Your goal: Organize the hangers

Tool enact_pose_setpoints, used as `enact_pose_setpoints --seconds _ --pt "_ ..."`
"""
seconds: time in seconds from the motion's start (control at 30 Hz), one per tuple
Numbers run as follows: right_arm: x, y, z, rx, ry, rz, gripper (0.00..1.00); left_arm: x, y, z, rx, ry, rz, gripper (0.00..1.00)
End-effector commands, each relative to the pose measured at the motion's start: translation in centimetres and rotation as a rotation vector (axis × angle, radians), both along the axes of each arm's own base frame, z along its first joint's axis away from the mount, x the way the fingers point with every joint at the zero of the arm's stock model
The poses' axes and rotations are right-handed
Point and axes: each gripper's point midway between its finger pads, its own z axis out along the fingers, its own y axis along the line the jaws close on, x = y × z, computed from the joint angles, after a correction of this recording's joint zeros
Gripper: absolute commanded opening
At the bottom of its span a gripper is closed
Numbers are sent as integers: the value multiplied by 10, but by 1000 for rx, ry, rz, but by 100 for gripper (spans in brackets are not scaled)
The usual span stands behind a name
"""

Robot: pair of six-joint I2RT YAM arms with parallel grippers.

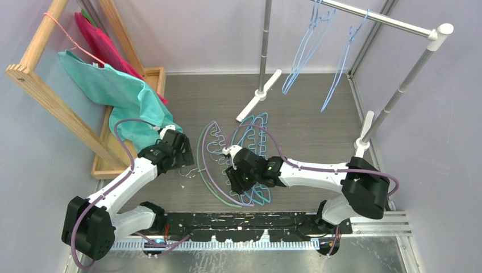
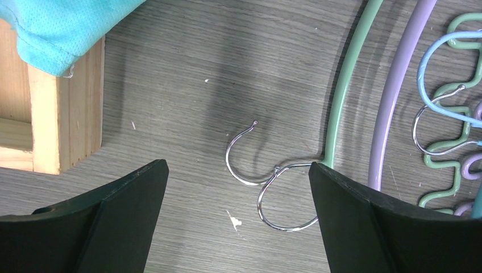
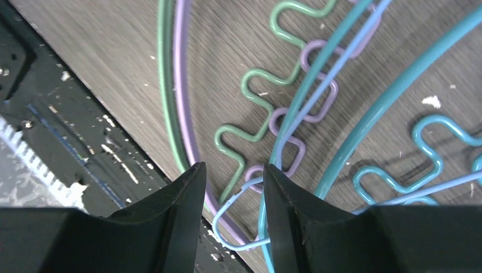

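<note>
Top view only: silver rail (image 1: 392, 21) with white joints, back right, thin light-blue wire hangers (image 1: 307, 54) dangling from it. Wooden rack (image 1: 54, 99) at left, draped with teal cloth (image 1: 113, 88) and red cloth (image 1: 99, 37), plus a thin pink wire hanger (image 1: 71, 40). Arched hangers (image 1: 200, 165) in a flat overlapping heap, centre of the grey woodgrain table (image 1: 318, 114), between both arms. Jaws of both arms hidden under the wrists here.

Left wrist only: left gripper (image 2: 237, 170) spread wide, nothing held, matte black fingers (image 2: 131, 210) above two shiny metal hooks (image 2: 250, 170). Hooks round-curved, crossing each other, flat on the table, one joined to the smooth arc of the green hanger (image 2: 345, 79). Lilac hanger (image 2: 398, 85) just beside it, same curve.

Right wrist only: right gripper (image 3: 234, 170) low over the heap, jaws part-open above the bent corner of a light-blue wire hanger (image 3: 227, 213). Hanger not clamped. Underneath: green zigzag bar, lilac squared loops, thicker glossy teal hanger (image 3: 398, 85) with wavy lower bar.
</note>
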Motion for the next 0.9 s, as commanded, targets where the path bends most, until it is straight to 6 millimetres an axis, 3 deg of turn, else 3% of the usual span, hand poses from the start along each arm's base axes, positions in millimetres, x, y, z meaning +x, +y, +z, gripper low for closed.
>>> enact_pose_setpoints --seconds 0.0,0.4,0.87 --pt "22 21 22 123 -70 -106 47 7 2 5 2 -30 20 98" --pt "28 6 -16 17 -79 -153 46 4 0 -1 -17 -25 24 98" --pt "30 0 -30 0 -92 -167 39 0 0 -3 -29 -24 27 98"
